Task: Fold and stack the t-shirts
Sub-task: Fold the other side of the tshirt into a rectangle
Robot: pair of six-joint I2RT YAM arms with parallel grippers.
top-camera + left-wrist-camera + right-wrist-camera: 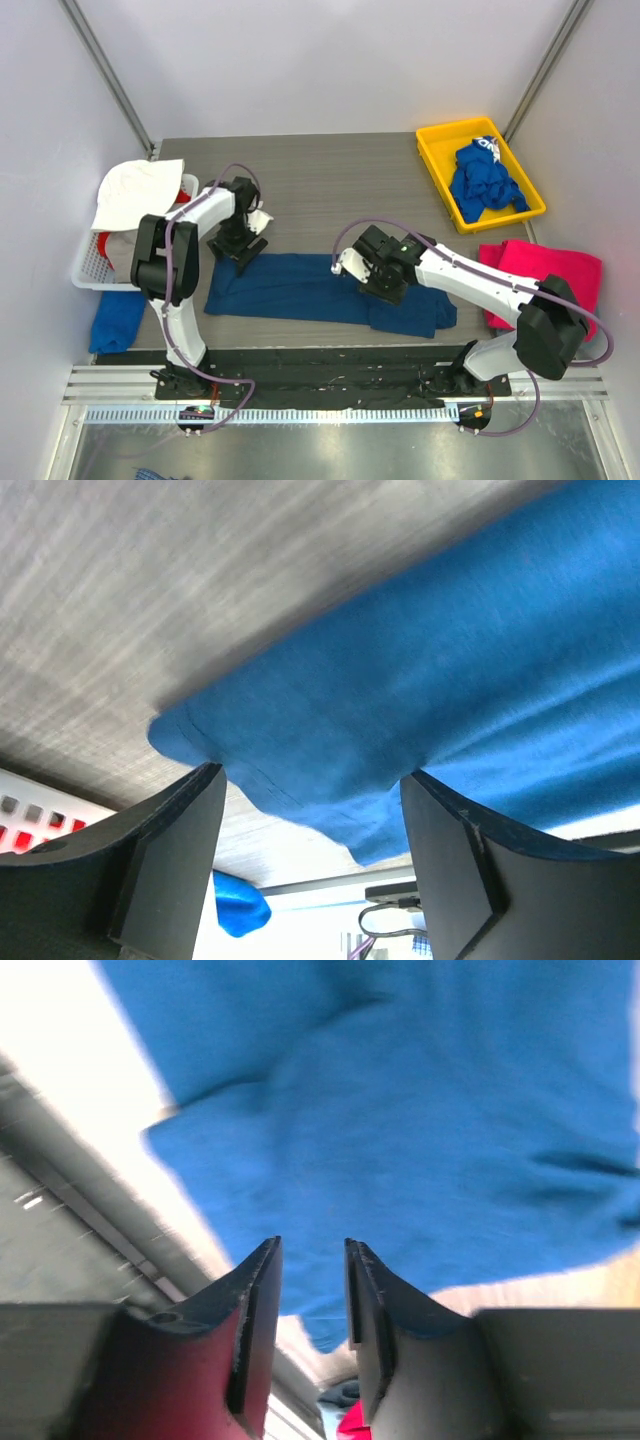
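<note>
From above, the dark blue t-shirt [300, 285] lay spread in a long band across the near half of the counter [320, 180], between the two arms. The left pincer [240, 255] hung over its 10 o'clock corner and the right pincer [378, 285] over its right part. The royal-blue t-shirt [485, 180] sat crumpled in a yellow bin [445, 128] at 2 o'clock, the magenta-pink t-shirt [550, 270] lay folded at 3 o'clock, and a white basket [85, 270] stood at 9 o'clock. In the left wrist view, the left pincer [312, 773] was released, jaws wide apart, with the shirt's hemmed corner beyond them at 12 o'clock. In the right wrist view, the right pincer [312, 1245] stood slightly parted, gripping nothing, the shirt filling the frame toward 12 o'clock.
</note>
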